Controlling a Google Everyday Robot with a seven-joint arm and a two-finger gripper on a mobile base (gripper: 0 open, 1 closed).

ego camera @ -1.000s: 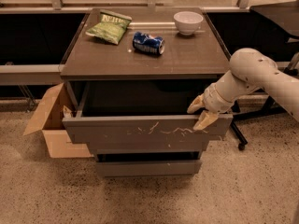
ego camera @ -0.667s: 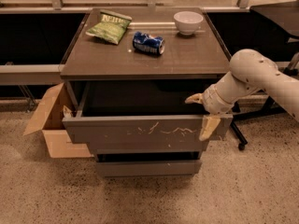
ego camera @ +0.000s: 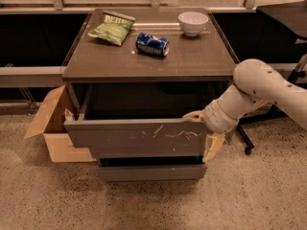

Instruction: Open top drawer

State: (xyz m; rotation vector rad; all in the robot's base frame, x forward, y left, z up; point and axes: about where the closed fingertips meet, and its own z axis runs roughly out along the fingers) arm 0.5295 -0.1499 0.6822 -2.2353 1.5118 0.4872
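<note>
Under the counter (ego camera: pixel 144 63), your hand (ego camera: pixel 197 137), spread wide, straddles the top drawer's (ego camera: pixel 139 135) right end; its front stretches leftward.

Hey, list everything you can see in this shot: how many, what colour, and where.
cabinet top: one, brown, centre
chip bag: one, green, back left of the top
soda can: one, blue, on its side, mid top
bowl: one, white, back right of the top
top drawer: one, grey-brown, pulled out, white scratches
lower drawer front: one, grey, beneath
cardboard box: one, tan, on the floor at left
arm: one, white, from right
gripper: one, cream, open, at the top drawer's right end
</note>
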